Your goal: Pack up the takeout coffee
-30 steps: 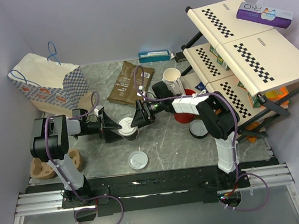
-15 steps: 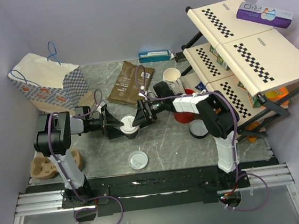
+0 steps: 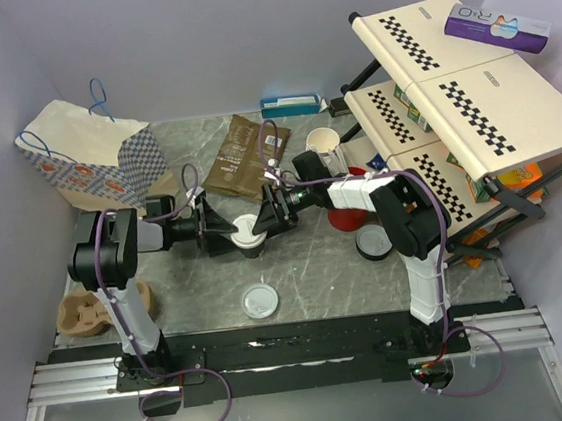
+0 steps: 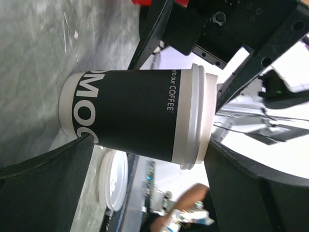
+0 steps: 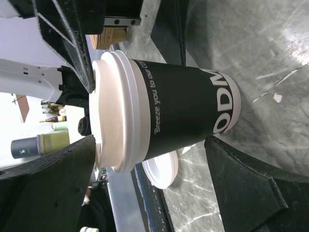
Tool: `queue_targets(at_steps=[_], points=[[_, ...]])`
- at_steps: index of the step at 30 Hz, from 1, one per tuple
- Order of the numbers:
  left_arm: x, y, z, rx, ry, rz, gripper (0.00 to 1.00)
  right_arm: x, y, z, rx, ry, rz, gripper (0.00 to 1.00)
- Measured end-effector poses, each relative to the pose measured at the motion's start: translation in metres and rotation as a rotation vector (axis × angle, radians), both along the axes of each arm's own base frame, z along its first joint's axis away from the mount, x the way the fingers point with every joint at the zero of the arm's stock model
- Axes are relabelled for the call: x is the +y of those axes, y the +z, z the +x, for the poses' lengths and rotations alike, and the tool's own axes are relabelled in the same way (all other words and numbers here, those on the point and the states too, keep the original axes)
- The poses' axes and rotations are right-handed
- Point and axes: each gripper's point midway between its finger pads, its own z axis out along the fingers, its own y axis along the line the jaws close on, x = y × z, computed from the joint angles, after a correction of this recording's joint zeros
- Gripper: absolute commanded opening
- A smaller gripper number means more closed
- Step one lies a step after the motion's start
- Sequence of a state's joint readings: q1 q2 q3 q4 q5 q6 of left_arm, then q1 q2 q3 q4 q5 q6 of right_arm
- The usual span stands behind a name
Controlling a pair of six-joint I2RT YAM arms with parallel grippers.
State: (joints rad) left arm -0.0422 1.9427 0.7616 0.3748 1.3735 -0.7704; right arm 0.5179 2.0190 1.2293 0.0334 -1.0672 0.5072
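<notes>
From above, the coffee cup (image 3: 247, 232) stands upright on the table (image 3: 317, 267), near its middle and well apart from the paper bag (image 3: 84, 156) at the far left. The left gripper (image 3: 229, 232) and right gripper (image 3: 262, 221) close in on it from opposite sides. Compared with a second ago, cup and grippers sit slightly farther back and to the right, and the left arm has swung in.

In the left wrist view, the dark cup (image 4: 140, 118) with its white lid lies between spread jaws. Whether they touch it cannot be told.

In the right wrist view, the cup (image 5: 178, 113) again sits between wide-open jaws, with the other arm's fingers just behind.

With both grippers crowding one cup, closing together could clash fingers, tip it, or pop the lid.
</notes>
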Motion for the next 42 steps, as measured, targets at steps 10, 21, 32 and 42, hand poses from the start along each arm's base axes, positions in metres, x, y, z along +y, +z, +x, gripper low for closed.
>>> queue_targets(at_steps=[10,21,32,42], points=[[0.0,0.026,0.036,-0.218,0.092,0.189,0.99,-0.002,0.009,0.013,-0.115,0.024,-0.019,1.0],[0.019,0.05,0.044,-0.351,0.126,0.402,0.99,-0.028,0.038,0.017,-0.36,0.042,-0.15,1.0],[0.04,0.134,0.008,-0.695,0.225,0.526,0.99,-0.071,0.095,-0.037,-0.908,0.209,-0.228,0.98],[0.07,0.136,0.006,-0.737,0.315,0.65,0.99,-0.055,0.03,-0.131,-1.294,0.757,-0.134,0.64]])
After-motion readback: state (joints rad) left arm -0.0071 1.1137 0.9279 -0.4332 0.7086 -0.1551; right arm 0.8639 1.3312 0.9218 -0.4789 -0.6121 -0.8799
